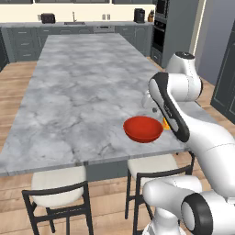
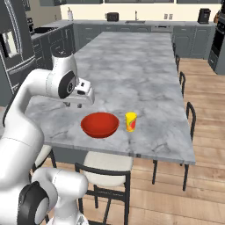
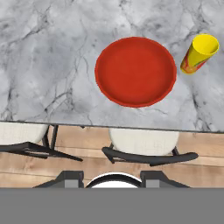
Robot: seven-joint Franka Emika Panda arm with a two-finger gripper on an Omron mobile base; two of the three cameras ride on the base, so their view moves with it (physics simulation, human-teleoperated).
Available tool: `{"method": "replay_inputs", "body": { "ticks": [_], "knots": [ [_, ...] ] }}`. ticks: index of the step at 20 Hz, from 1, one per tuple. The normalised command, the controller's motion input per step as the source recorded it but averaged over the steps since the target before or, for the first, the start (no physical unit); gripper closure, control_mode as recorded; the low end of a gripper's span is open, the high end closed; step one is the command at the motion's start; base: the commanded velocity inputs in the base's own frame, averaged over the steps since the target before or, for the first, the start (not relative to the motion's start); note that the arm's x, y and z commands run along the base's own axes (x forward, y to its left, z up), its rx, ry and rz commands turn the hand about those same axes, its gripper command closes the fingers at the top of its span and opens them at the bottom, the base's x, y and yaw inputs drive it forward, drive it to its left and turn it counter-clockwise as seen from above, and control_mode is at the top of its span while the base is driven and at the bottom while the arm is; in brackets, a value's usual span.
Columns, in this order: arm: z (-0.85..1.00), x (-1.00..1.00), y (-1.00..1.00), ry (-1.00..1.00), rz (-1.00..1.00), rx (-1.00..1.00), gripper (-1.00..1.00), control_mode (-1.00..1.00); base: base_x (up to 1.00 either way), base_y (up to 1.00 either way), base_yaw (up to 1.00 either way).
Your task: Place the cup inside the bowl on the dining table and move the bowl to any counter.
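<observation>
We log the cup (image 3: 199, 54) upright just beside the empty bowl (image 3: 135, 71) near the dining table (image 3: 43, 65) edge — both below our raised gripper (image 3: 112, 178), its spread indeterminable.

bowl: shallow round red bowl (image 3: 135, 72), glossy, smooth, soft sheen on rim; looks like glazed ceramic or plastic, can't tell which
cup: small yellow tumbler with orange-red and greenish patches (image 3: 199, 54), smooth, semi-gloss, plastic-like
table top: long grey-veined marble slab (image 1: 78, 92), polished, smooth, low reflection
chairs: two at near edge (image 3: 142, 146), matt black frames, metal or painted wood unclear; cream seat pads, matt, cloth-like
floor: light wood planks (image 2: 197, 184), visible grain, satin
far cabinets: dark grey panel fronts (image 1: 27, 43), matt
robot arm: white shell (image 1: 215, 147), glossy plastic; dark joints satin
</observation>
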Motion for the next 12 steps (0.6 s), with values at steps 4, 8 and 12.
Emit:
{"method": "replay_inputs", "body": {
  "ticks": [4, 8, 12],
  "knots": [
    [0.00, 0.00, -0.08, 0.00, -0.06, 0.00, -1.00, -1.00, 0.00, 0.00, 0.00],
    [0.00, 0.00, -0.39, 0.00, -0.05, 0.04, -1.00, -1.00, 0.00, 0.00, 0.00],
    [-0.01, 0.00, -0.56, 0.00, 0.00, 0.01, -1.00, -1.00, 0.00, 0.00, 0.00]
  ]
}}
